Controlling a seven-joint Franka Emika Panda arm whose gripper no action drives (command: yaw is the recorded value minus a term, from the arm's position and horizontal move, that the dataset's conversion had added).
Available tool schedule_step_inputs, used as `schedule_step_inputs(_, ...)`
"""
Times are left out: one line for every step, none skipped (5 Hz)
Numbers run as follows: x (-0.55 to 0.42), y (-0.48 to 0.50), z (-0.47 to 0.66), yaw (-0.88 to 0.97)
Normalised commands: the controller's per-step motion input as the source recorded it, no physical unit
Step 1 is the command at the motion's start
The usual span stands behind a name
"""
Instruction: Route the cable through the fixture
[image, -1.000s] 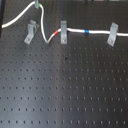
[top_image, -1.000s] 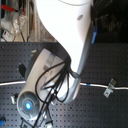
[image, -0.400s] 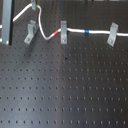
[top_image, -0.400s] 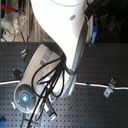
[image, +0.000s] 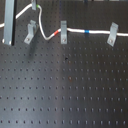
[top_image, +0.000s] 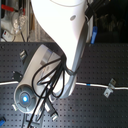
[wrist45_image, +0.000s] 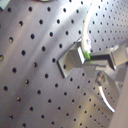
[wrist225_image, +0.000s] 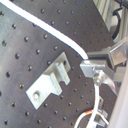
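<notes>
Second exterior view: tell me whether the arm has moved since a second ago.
Yes, slightly. The arm, judged by its blue-lit ring, has shifted toward the second exterior view's left, away from the clip fixed on the board.

Your Panda arm (top_image: 70, 40) fills the middle of the second exterior view as a white casing descending from the top, its wrist section wrapped in loose black leads and ending in a round housing with a lit blue ring (top_image: 23, 98). In both wrist views your gripper (wrist45_image: 89, 56) has its grey fingers (wrist225_image: 102, 62) pinched together on the cable (wrist225_image: 55, 36), which they hold just above the board.
</notes>
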Motion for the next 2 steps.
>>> schedule_step_inputs(0.003,0.008,0.08,-0.37)
schedule_step_inputs(-0.015,0.323,0.1,-0.77)
